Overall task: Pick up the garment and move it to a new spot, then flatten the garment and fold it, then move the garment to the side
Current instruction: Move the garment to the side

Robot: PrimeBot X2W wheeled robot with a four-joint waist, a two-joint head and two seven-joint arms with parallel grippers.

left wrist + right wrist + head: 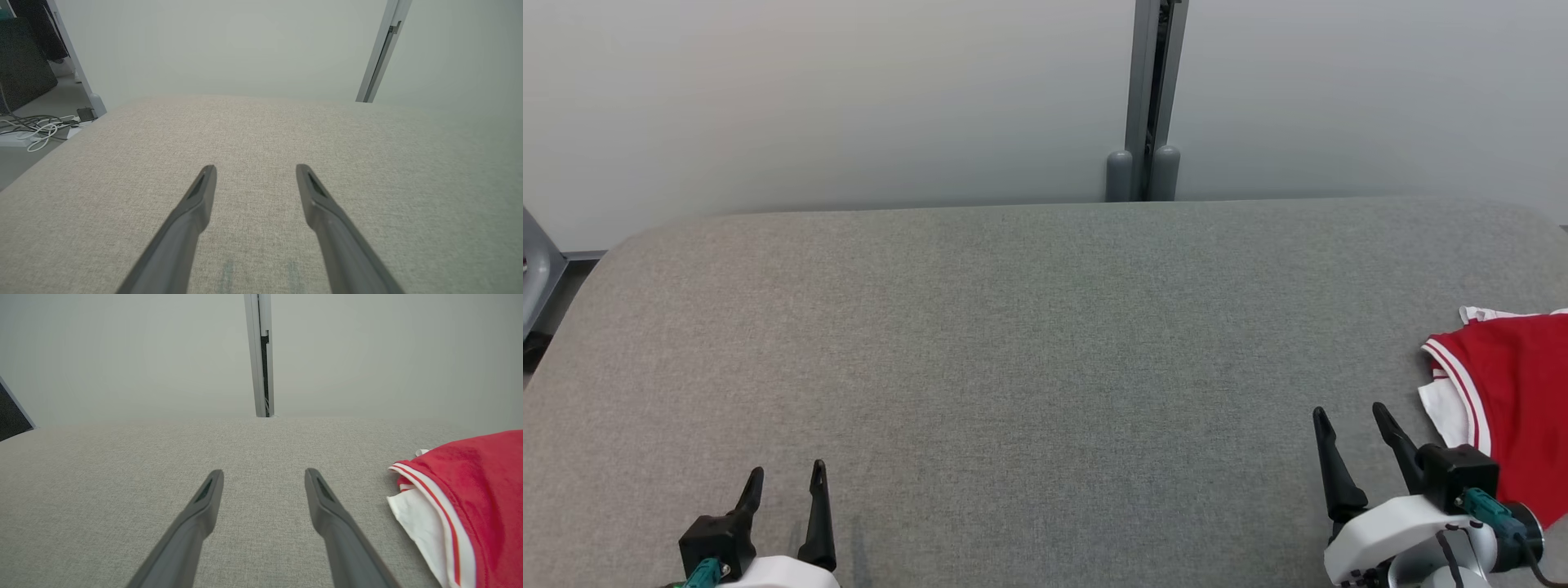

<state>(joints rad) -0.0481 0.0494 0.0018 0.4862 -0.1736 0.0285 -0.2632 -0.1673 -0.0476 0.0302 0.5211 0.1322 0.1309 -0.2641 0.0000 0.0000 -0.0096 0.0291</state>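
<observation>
Now both arms sit low in the head view. The left gripper (pixel 787 472) is at the lower left, fingers spread wide, nothing between them, over the grey fabric worktop (pixel 1013 327). At the lower right, the right gripper (pixel 1349 411) is spread too, and empty. The red garment (pixel 1519 384) with its white striped trim lies rumpled on the worktop at the right edge of the frame, just beside the right gripper and partly cut off. In the right wrist view it shows at the lower right, clear of the fingers. A grey post (pixel 1150 98) stands behind the worktop, top centre.
</observation>
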